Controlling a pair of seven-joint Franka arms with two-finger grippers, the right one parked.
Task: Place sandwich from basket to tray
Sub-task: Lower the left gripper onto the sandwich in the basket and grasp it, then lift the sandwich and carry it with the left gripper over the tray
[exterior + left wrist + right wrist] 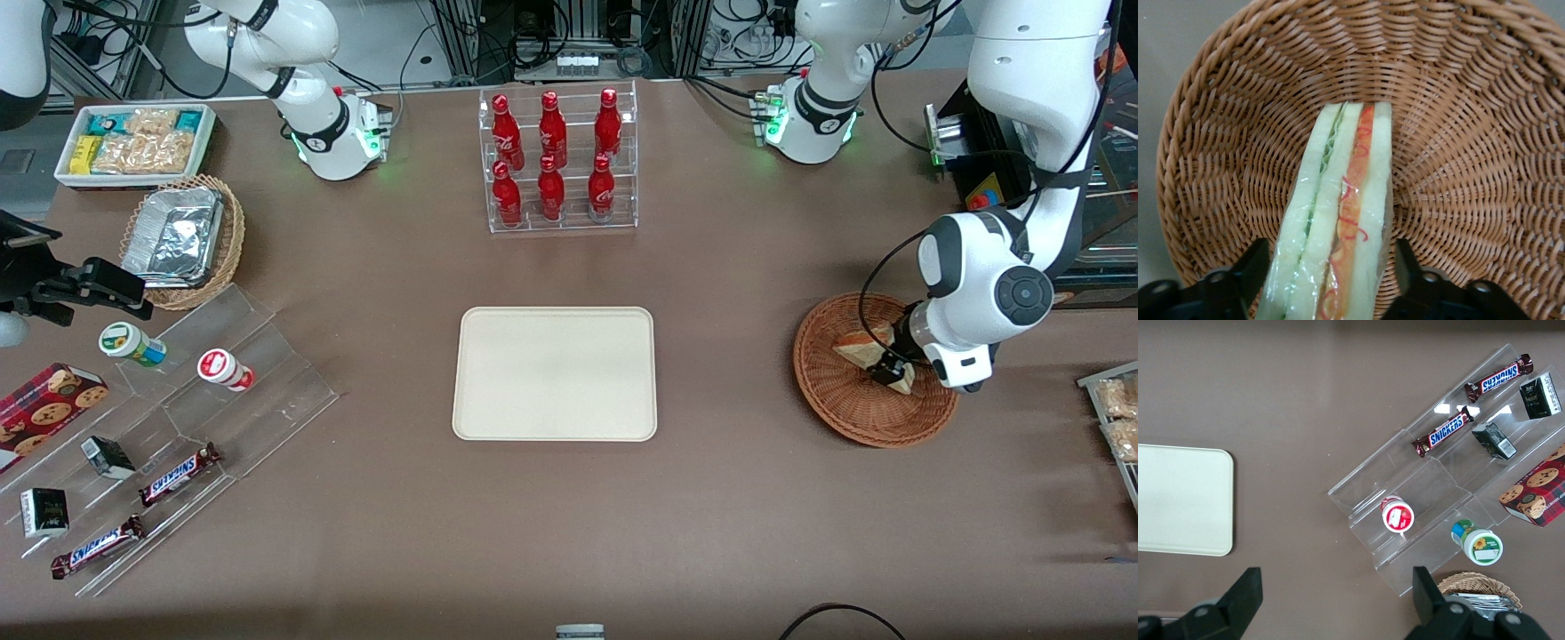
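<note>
Grasp stage in hand: the gripper (1331, 283) is over the basket (836, 404), its two black fingers (1248, 270) standing either side of the sandwich (1338, 220). The wrist view shows the jaws part-open and straddling the wrapped wedge, the fingers at or just off its bread faces; whether they press it yet cannot be told, and the wedge appears to rest on the wicker. In the front view the sandwich (867, 347) lies in the basket near its middle, partly hidden by the wrist.

Assessment: the pick is not completed. The next move calls for closing gently on the soft bread, lifting clear of the basket rim, then carrying toward nine o'clock in the front view to the tray (556, 373), which sits well apart at table centre.

Legible markings: two bars (173, 474) on the clear stepped rack (267, 373) read SNICKERS. The red bottles (551, 160) in the acrylic stand at twelve o'clock carry white script too small to read. The cookie box (44, 409) and the two small tubs (133, 345) bear labels that cannot be read.
</note>
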